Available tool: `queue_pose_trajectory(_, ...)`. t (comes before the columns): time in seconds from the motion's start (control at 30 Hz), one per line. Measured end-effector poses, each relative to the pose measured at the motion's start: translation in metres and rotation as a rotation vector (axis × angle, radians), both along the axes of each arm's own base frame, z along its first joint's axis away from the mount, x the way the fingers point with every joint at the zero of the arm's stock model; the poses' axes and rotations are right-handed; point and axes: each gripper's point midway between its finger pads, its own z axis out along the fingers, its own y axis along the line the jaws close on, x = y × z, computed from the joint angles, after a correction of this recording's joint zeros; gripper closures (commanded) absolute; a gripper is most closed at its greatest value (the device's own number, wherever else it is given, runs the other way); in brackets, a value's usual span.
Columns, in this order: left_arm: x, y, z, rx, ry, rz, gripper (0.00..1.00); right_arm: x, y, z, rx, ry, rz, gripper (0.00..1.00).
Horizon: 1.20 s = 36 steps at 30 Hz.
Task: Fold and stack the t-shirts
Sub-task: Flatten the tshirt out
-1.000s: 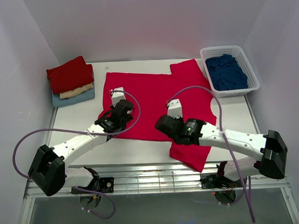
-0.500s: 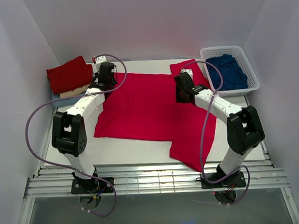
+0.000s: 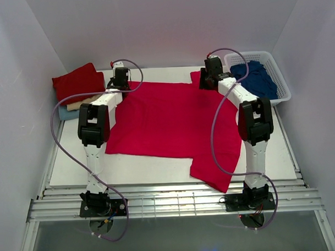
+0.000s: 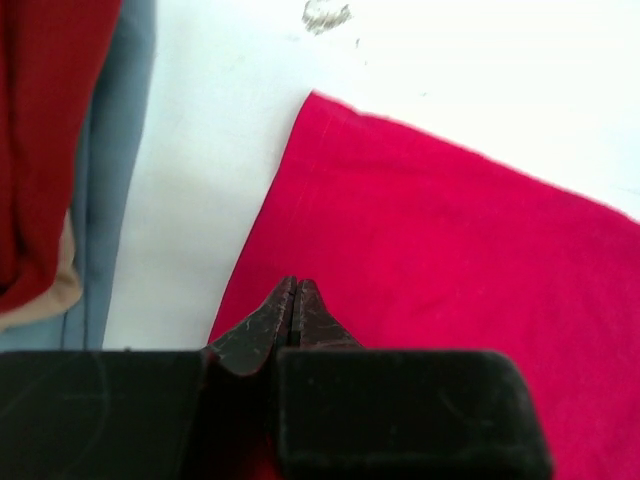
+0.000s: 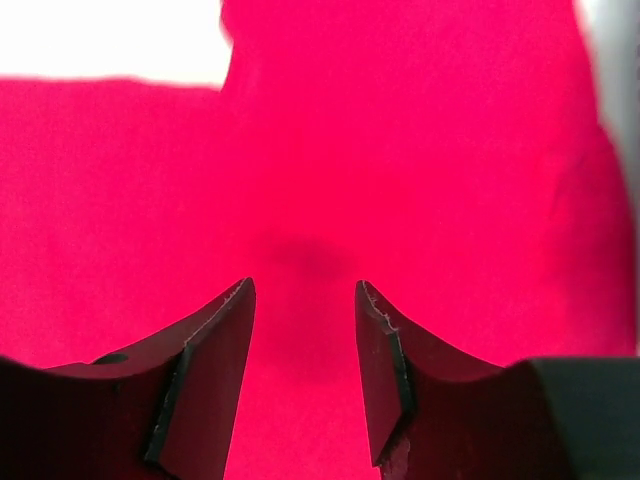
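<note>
The crimson t-shirt (image 3: 172, 117) is shown in the top view spread flat across the middle of the desk (image 3: 136, 168), one sleeve reaching toward the near edge. At the far left corner a dark red shirt (image 3: 78, 82) is stacked on a cream shirt (image 3: 83, 102) and a pale blue shirt (image 3: 65, 111); at the far right, navy shirts (image 3: 258, 78) lie in a white basket (image 3: 280, 72). The left pincer (image 3: 120, 85) is positioned at the spread shirt's far left corner, the right pincer (image 3: 210, 81) at its far right corner. In the left wrist view, the left pincer is seen closed, tips together at the cloth's edge; whether cloth is caught cannot be told. In the right wrist view, the right pincer is seen parted, narrow, holding nothing, above crimson cloth.
</note>
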Motion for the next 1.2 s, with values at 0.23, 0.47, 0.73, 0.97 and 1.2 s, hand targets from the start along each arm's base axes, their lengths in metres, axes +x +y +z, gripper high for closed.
queue_pose_trajectory(0.23, 0.038, 0.003, 0.006, 0.04, -0.085, -0.023, 0.88, 0.059, -0.028, -0.004, 0.025, -0.052, -0.045, 0.43)
queue_pose_trajectory(0.47, 0.067, 0.02, 0.006, 0.063, -0.131, -0.011, 0.88, 0.063, -0.025, -0.019, 0.035, -0.026, -0.023, 0.43)
queue_pose_trajectory(0.73, 0.065, 0.035, -0.035, 0.051, -0.058, -0.01, 0.89, 0.048, -0.021, -0.046, 0.029, 0.028, -0.001, 0.42)
queue_pose_trajectory(0.97, 0.067, 0.035, -0.037, 0.023, -0.056, -0.022, 0.89, 0.038, -0.024, -0.045, 0.023, 0.036, 0.0, 0.42)
queue_pose_trajectory(1.2, 0.062, 0.037, -0.043, 0.011, -0.067, 0.002, 0.94, 0.028, -0.026, -0.037, 0.023, 0.017, 0.007, 0.43)
